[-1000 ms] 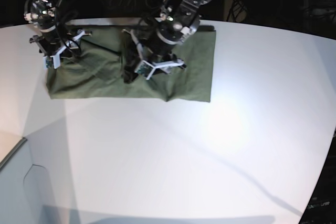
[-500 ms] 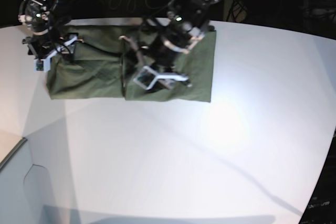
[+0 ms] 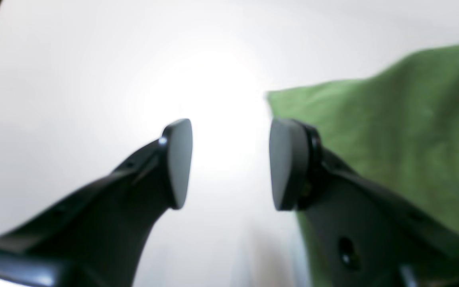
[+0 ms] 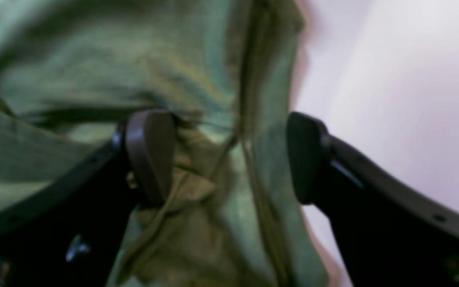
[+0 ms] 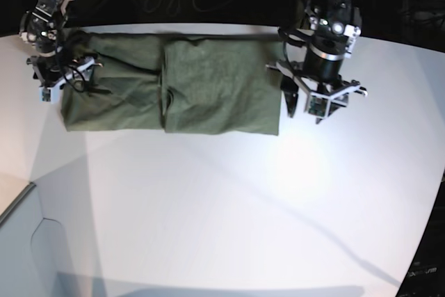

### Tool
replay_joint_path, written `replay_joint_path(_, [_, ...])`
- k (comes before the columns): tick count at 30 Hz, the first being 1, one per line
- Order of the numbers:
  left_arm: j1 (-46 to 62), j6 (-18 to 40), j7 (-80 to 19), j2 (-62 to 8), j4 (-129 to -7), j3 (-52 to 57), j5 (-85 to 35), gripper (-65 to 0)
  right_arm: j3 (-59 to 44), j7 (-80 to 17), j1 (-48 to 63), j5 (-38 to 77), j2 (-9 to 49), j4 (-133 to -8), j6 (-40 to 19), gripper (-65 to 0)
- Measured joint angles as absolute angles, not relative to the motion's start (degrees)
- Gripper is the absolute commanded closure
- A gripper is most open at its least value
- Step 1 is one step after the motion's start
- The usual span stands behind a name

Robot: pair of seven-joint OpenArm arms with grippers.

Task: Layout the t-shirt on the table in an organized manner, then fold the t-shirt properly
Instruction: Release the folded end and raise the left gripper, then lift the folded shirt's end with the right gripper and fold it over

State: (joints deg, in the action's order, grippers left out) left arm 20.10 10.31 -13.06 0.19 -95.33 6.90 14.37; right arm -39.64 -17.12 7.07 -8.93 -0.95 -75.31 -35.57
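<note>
The t-shirt [image 5: 174, 85] lies as a long, flat olive-green band across the far part of the white bench [image 5: 229, 206], folded into a strip with a vertical crease line about halfway along from its left end in the base view. Its near edge runs fairly straight; the left end looks more rumpled.

The left pincer [image 3: 229, 163] hangs just off the strip's right-hand end in the base view, above bare bench. From its wrist camera the two dark fingers [image 3: 177, 159] stand apart with only bright white surface between them, and the green cloth [image 3: 393, 131] sits just beside and behind the right-hand finger; nothing is gripped.

The right pincer [image 4: 229, 155] is over the opposite, rumpled end of the shirt. Its jaws are spread wide, straddling bunched cloth and a stitched hem [image 4: 253, 119]; one pad [image 4: 150, 151] is above the fabric, the other stands clear at the cloth's edge over the bench, so the cloth is not clamped.

I can read no print, label or writing on the shirt in any view; the wrist pictures are blurred.
</note>
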Motion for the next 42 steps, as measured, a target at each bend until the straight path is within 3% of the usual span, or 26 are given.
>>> replay_joint_path(8, [20.6, 10.3, -13.1, 0.5, -95.1, 8.9, 14.3, -30.2, -39.6, -14.4, 7.0, -8.4, -0.6, -72.6, -35.4, -43.8])
replay_joint_path(10, [20.6, 10.3, -13.1, 0.5, -95.1, 8.9, 14.4, -30.2, -39.6, -13.7, 6.9, -8.0, -0.6, -71.9, -35.4, -41.2])
replay_joint_path(12, [20.6, 10.3, -13.1, 0.5, -94.9, 8.9, 14.4, -30.2, -39.6, -12.5, 6.7, -7.7, -0.4, -70.6, -35.3, -35.0])
replay_joint_path(18, [20.6, 10.3, -13.1, 0.3, -94.1, 8.9, 14.4, -30.2, -38.2, -11.9, 6.3, -6.7, 0.2, -68.5, -35.2, -6.3])
replay_joint_path(20, [20.6, 10.3, -13.1, 0.2, -93.2, 8.9, 14.3, -30.2, -36.9, -11.9, 6.4, -6.3, 0.2, -68.5, -35.2, 0.0])
replay_joint_path(26, [20.6, 10.3, -13.1, 0.2, -89.7, 8.9, 14.4, -30.2, -36.6, -12.2, 6.4, -6.4, 0.1, -69.1, -35.3, 0.0])
replay_joint_path(32, [20.8, 10.3, -13.5, 0.6, -87.6, 8.9, 14.3, -30.2, -36.6, -18.4, 9.8, -9.4, -2.3, -79.1, -35.6, 0.0])
replay_joint_path(42, [20.8, 10.3, -13.3, 0.5, -87.6, 8.9, 14.3, -30.2, -32.9, -18.7, 13.2, -9.3, -6.8, -94.4, -35.7, 0.0])
